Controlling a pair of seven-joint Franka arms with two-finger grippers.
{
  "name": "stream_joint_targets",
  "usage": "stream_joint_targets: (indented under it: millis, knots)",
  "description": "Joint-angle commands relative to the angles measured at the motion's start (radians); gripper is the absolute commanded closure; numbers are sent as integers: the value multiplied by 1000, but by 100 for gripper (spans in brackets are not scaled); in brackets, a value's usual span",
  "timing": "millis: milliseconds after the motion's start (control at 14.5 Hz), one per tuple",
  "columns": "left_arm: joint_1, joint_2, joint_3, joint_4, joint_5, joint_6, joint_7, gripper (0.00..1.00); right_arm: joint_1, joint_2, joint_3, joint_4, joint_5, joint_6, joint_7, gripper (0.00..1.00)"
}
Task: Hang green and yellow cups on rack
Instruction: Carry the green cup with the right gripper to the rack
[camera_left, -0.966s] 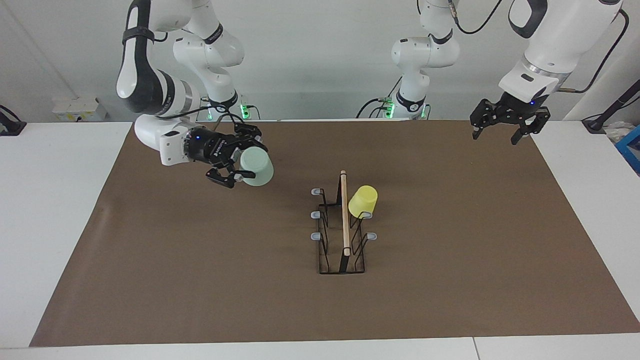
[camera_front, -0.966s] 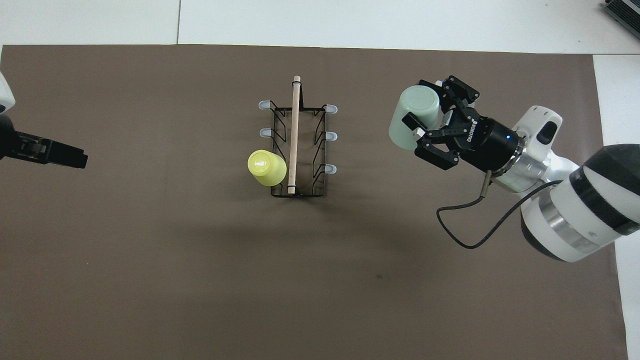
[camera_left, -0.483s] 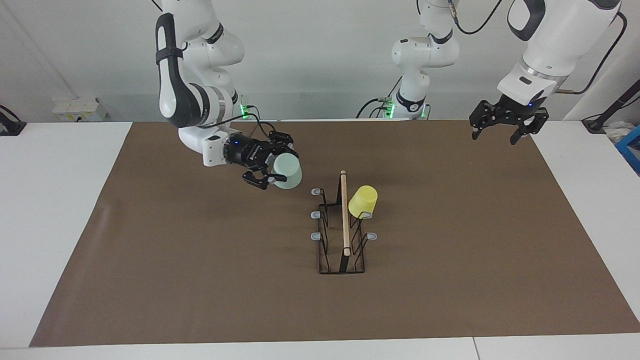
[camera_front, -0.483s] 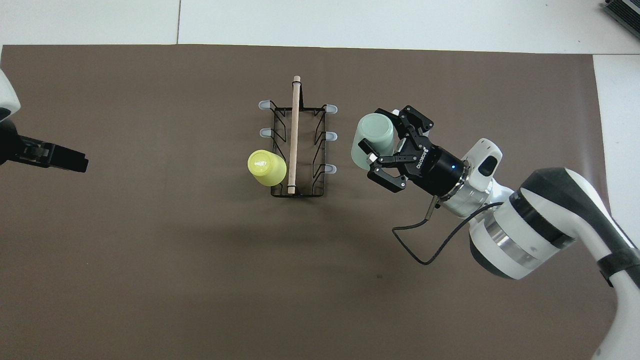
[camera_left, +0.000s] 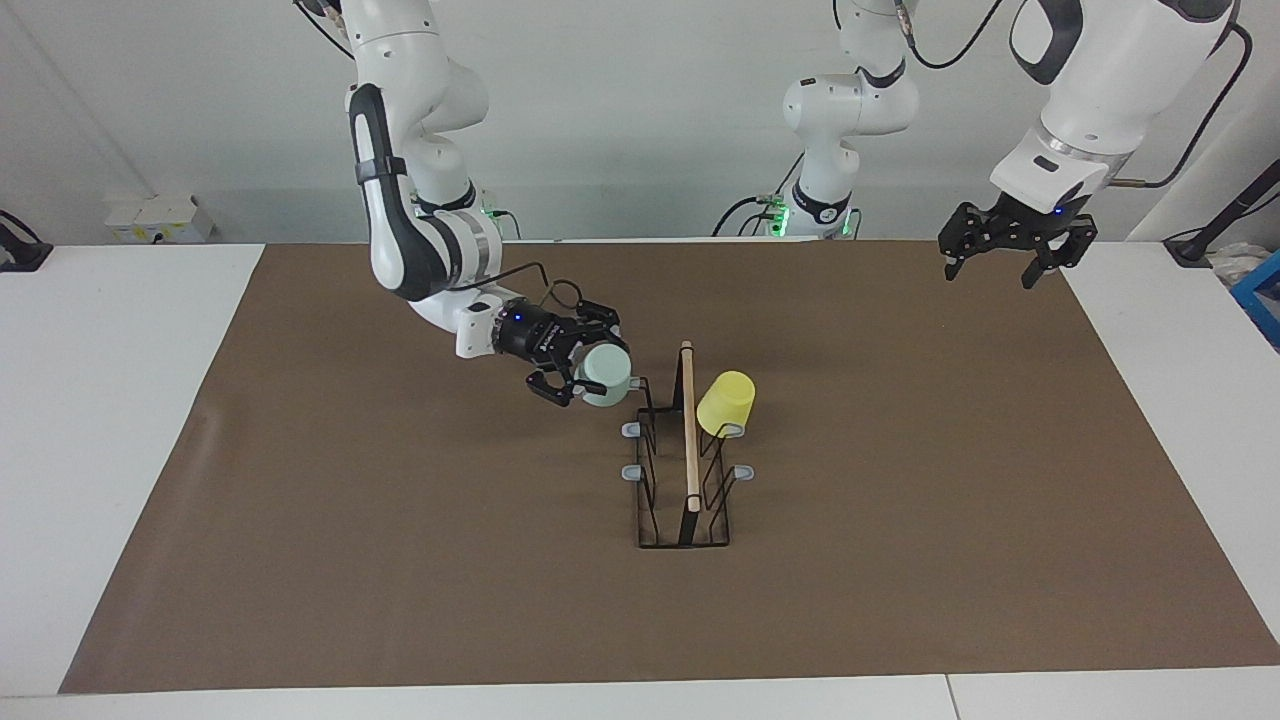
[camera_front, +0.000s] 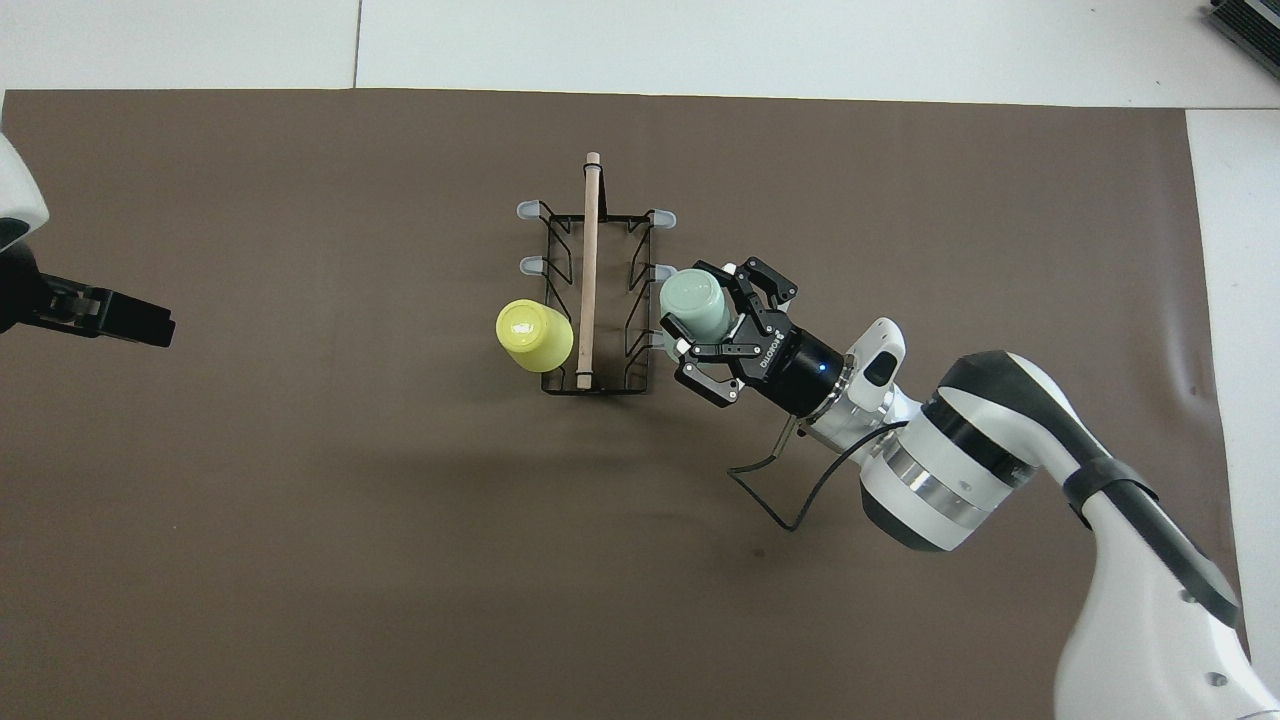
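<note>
The black wire rack (camera_left: 688, 430) with its wooden top rod stands mid-mat, also in the overhead view (camera_front: 590, 270). The yellow cup (camera_left: 726, 402) hangs upside down on the prong nearest the robots on the left arm's side (camera_front: 534, 335). My right gripper (camera_left: 590, 362) is shut on the pale green cup (camera_left: 606, 374), held tilted at the nearest prong on the right arm's side. The cup (camera_front: 693, 303) hides that prong's cap; I cannot tell whether it rests on the prong. My left gripper (camera_left: 1005, 255) waits open and empty, raised over the mat's corner at the left arm's end.
A brown mat (camera_left: 400, 550) covers the white table (camera_left: 120, 420). Grey-capped prongs (camera_left: 631, 471) stand bare on the rack. A blue object (camera_left: 1262, 290) lies at the table's edge at the left arm's end.
My right gripper has carried the green cup from the right arm's end of the mat down to the rack's nearest prong. The left gripper has barely moved.
</note>
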Motion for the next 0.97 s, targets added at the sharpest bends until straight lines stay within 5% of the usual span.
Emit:
stream_joint_targets:
  millis: [0, 897]
  knots:
    - [8, -39, -7, -41, 19, 11, -5, 0, 8, 17, -1, 6, 13, 11, -23, 100]
    - [11, -39, -4, -39, 19, 5, -12, 0, -22, -43, 2, 69, -7, 99, 35, 100]
